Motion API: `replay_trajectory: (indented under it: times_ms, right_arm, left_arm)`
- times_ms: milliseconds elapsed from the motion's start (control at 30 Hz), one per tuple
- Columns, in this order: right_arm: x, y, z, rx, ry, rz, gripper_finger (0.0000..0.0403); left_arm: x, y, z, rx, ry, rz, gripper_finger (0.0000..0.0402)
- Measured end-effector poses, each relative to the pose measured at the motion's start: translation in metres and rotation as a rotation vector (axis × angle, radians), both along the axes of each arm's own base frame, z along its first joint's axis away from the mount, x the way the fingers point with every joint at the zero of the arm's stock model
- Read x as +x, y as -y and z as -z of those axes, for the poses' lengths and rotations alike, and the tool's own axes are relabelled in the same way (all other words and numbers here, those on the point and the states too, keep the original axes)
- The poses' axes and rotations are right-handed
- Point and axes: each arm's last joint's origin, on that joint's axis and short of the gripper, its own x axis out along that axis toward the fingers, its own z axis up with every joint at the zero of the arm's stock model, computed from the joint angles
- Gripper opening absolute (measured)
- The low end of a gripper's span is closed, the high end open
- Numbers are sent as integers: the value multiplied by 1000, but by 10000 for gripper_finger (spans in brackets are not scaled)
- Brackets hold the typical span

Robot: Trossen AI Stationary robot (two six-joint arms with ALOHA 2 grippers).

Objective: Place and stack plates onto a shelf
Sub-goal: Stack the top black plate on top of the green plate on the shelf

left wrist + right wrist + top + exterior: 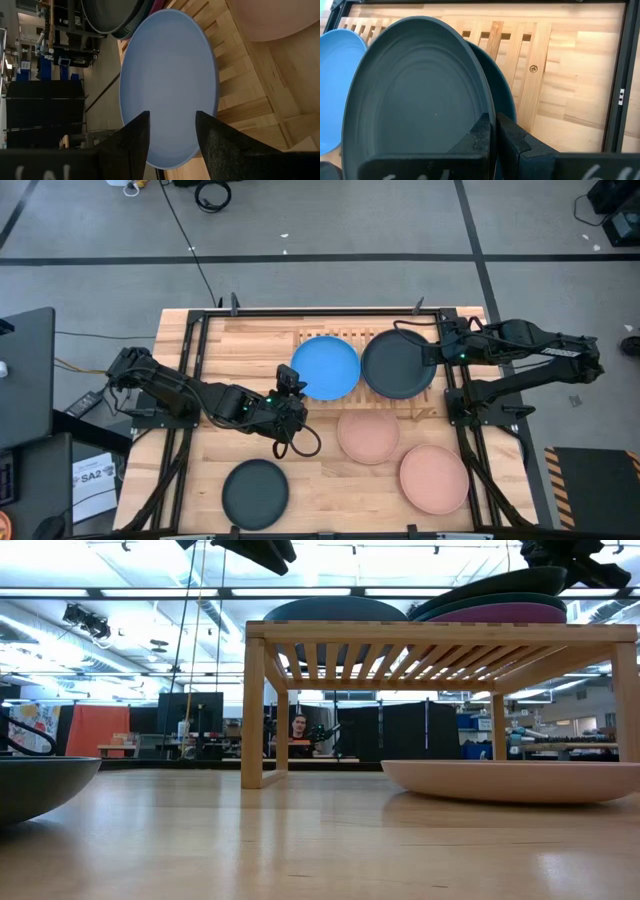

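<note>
A: The wooden table [330, 480] carries the shelf [345, 338] at 12 o'clock. Status of the plates?

B: The blue plate [325, 367] lies on the shelf. The left gripper [291, 385] stands part open at its 7 o'clock rim, holding nothing.

A: And the right gripper [432, 352]?

B: It pinches the black plate [398, 364] at its 2 o'clock rim, tilted over the stack, probably for stacking. Two pink plates [368, 436] and a dark plate [255, 493] wait below, with open table between them.

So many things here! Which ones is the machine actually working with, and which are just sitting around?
Part of the job:
- wooden shelf
- blue plate on the shelf, left pincer open at its rim
- dark plate, gripped by the right pincer, atop a stack
- two pink plates and another dark plate, on the table

Just lying about:
- cables on the floor
- black monitor
</note>
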Motion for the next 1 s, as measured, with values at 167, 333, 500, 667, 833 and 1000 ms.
replay_trajectory:
  times_ms: [167,333,500,667,833,1000]
  right_arm:
    - [1,0,0,9,-2,-6,22]
    - [2,0,0,9,-2,-6,22]
    - [2,0,0,8,-2,-8,26]
    - [4,0,0,8,7,-6,39]
    - [6,0,1,8,5,-7,44]
    - [8,0,1,10,-2,-9,45]
  left_arm:
    - [0,0,0,0,0,0,165]
    - [0,0,0,0,-1,0,165]
    - [0,0,0,0,-1,0,165]
    - [0,0,0,0,-1,0,165]
    - [0,0,0,0,-1,0,165]
    - [0,0,0,0,-1,1,165]
